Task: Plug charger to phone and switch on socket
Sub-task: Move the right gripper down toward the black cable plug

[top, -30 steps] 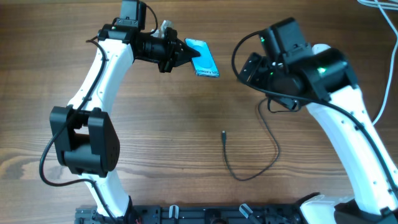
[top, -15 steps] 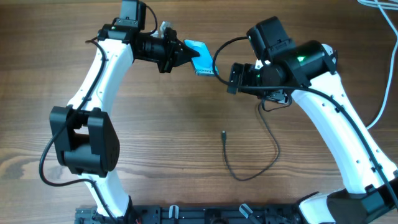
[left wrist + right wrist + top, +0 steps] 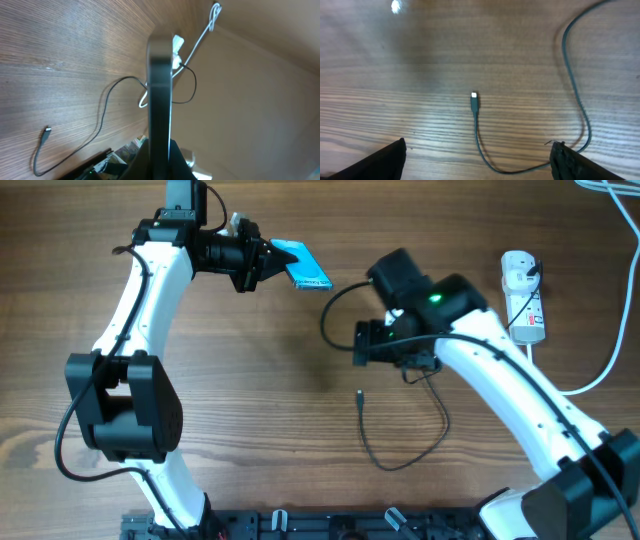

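Note:
My left gripper [image 3: 268, 262] is shut on the phone [image 3: 302, 264], which has a turquoise screen, and holds it above the table at the back. In the left wrist view the phone [image 3: 160, 95] shows edge-on between the fingers. The charger cable [image 3: 400, 462] lies looped on the table, its connector tip [image 3: 359, 395] pointing away from me. My right gripper [image 3: 362, 343] hangs open above and behind the tip. In the right wrist view the tip [image 3: 475, 101] lies between and ahead of the open fingers [image 3: 477, 157]. The white socket strip [image 3: 523, 295] lies at the far right.
A thick white lead [image 3: 608, 360] curves from the socket to a bundle at the table's back right corner. A dark rail [image 3: 330, 525] runs along the front edge between the arm bases. The table is bare wood around the cable.
My right arm has swung left and down toward the cable tip, uncovering the socket. My left gripper has drawn the phone a little left.

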